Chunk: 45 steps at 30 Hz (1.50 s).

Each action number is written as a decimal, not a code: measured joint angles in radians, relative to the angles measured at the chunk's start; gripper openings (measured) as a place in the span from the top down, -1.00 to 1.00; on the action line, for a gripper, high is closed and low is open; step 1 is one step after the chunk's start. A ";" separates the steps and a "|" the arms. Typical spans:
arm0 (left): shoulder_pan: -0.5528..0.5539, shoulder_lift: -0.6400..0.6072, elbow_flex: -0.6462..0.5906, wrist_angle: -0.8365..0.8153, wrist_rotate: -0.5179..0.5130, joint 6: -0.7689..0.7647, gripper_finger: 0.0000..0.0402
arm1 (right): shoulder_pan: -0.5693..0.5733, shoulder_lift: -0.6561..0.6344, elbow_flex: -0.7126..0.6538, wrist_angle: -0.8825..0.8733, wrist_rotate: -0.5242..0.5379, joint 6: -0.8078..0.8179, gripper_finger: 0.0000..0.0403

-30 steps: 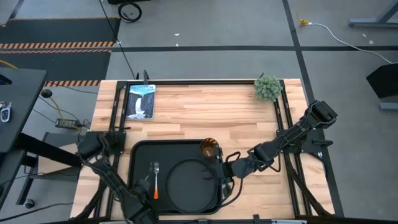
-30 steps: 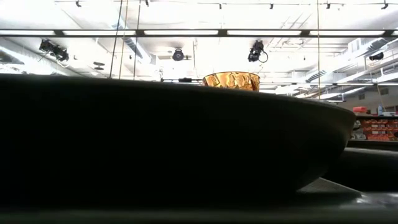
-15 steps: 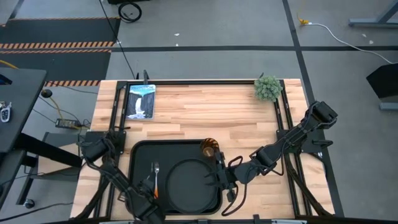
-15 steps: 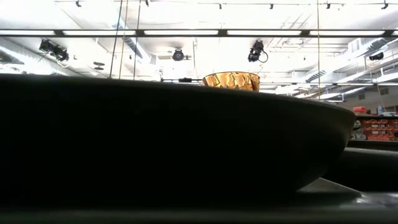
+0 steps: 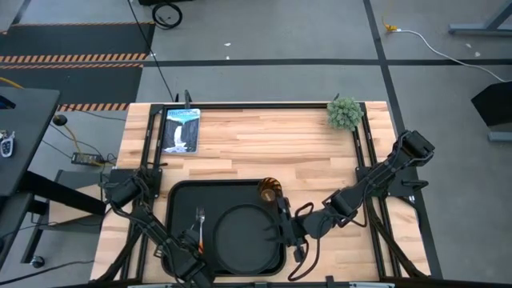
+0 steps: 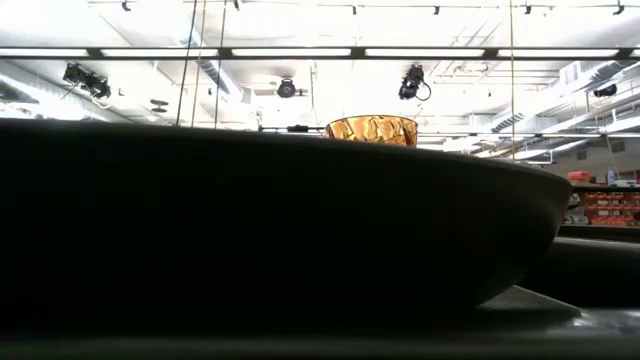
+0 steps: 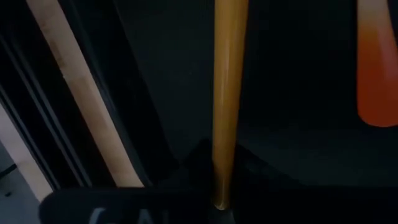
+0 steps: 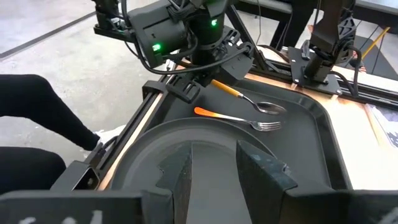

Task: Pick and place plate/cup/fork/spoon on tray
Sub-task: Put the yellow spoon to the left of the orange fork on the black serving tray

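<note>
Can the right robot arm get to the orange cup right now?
Probably yes. The right gripper hovers open at the plate's edge, and the cup stands close by on the tray, with nothing between them.

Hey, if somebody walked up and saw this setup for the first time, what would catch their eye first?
Probably the big black tray at the table's near edge, with the round black plate on it and the amber cup glowing at its far rim. Next, the left gripper gripping the spoon by its yellow-orange handle, bowl down on the tray beside the fork. The right gripper hovers open over the plate.
</note>
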 joint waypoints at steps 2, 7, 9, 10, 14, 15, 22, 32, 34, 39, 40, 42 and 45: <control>0.000 0.000 0.000 0.000 0.000 0.000 0.80 | 0.003 0.000 0.000 0.000 0.000 0.000 0.35; 0.000 0.000 0.000 -0.013 0.013 -0.004 0.76 | 0.005 0.000 0.000 0.000 0.000 0.000 0.35; 0.000 0.000 0.000 -0.020 0.036 -0.005 0.77 | 0.005 0.000 0.000 0.000 0.000 0.000 0.35; 0.000 0.000 0.000 -0.019 0.044 -0.006 0.78 | 0.005 0.000 0.000 0.000 0.000 0.000 0.35; 0.001 0.000 -0.001 0.000 0.048 -0.007 0.81 | 0.005 0.000 0.000 0.001 0.000 -0.001 0.35; 0.003 0.000 -0.001 0.008 0.048 -0.007 0.81 | 0.005 0.000 0.000 0.001 0.000 -0.002 0.35; 0.005 0.000 -0.001 0.046 0.041 -0.005 0.57 | 0.006 0.000 0.000 0.001 0.000 -0.005 0.35; 0.010 0.000 -0.001 0.122 -0.053 0.019 0.28 | 0.023 0.000 0.000 0.006 0.000 -0.019 0.35; 0.022 0.000 -0.001 0.140 -0.080 0.071 0.27 | 0.023 0.000 0.000 0.007 0.000 -0.019 0.35; 0.065 0.000 -0.001 0.130 -0.136 0.176 0.26 | 0.023 0.000 0.000 0.011 0.000 -0.019 0.35; 0.075 -0.001 -0.001 0.126 -0.153 0.192 0.26 | 0.023 0.000 0.000 0.014 0.000 -0.019 0.35; 0.099 -0.002 -0.001 0.105 -0.167 0.234 0.26 | 0.023 0.000 0.000 0.014 0.000 -0.019 0.35; 0.130 -0.002 -0.001 0.045 -0.169 0.304 0.28 | 0.023 0.000 0.000 0.014 0.001 -0.019 0.35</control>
